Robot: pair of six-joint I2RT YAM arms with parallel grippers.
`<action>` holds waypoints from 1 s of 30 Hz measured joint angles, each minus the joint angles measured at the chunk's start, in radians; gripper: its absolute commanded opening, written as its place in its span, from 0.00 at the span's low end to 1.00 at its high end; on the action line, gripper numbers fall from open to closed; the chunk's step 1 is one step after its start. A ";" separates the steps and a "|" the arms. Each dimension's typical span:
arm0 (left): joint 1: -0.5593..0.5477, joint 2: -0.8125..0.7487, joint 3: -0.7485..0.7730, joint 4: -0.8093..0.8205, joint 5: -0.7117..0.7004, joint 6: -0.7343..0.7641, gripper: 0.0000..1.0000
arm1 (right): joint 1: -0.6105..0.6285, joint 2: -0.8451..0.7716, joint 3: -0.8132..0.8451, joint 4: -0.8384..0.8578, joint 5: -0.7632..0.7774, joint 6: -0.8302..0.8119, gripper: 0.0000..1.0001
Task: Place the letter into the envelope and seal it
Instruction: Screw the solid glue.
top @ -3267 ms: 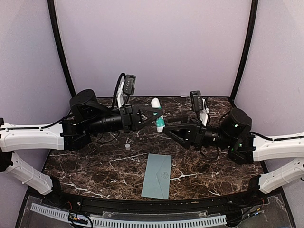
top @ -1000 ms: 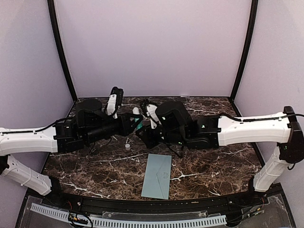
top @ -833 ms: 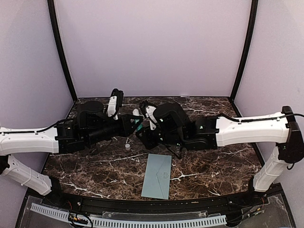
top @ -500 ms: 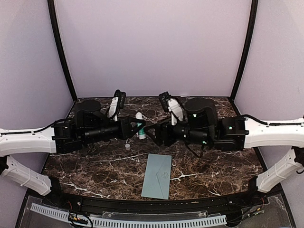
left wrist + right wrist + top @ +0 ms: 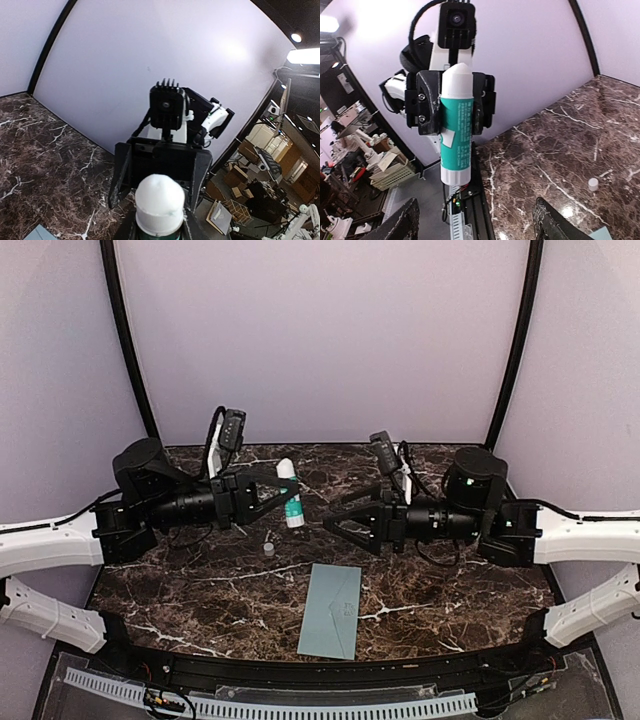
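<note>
The envelope (image 5: 333, 610) lies flat on the marble tabletop (image 5: 450, 590) near the front edge. Just beyond sits a small white cap (image 5: 268, 549). Further back, the left tool (image 5: 285, 503) grips an upright glue stick (image 5: 288, 480); the right tool (image 5: 345, 523) faces it nearby, spread wide and empty

Glossy marble-look table (image 5: 200, 585), matt paper envelope (image 5: 332, 612); plastic glue stick (image 5: 290, 495)

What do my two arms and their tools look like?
Both arms match: the left arm and right arm have white shells near the bases and black joints and wrists farther out, with black cables looping over. The left tool and right tool are black, each with two tapered fingers. Small white spots show on the right arm.
</note>
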 measured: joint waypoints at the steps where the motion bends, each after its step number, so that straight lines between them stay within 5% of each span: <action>1: 0.000 0.002 -0.005 0.029 0.032 -0.006 0.00 | 0.003 0.012 0.000 0.032 -0.032 0.007 0.71; 14: 0.000 0.052 -0.009 0.240 0.219 -0.064 0.00 | 0.053 0.163 0.031 0.278 -0.211 0.068 0.66; 30: 0.000 0.059 -0.009 0.265 0.247 -0.071 0.00 | 0.071 0.235 0.093 0.373 -0.272 0.097 0.17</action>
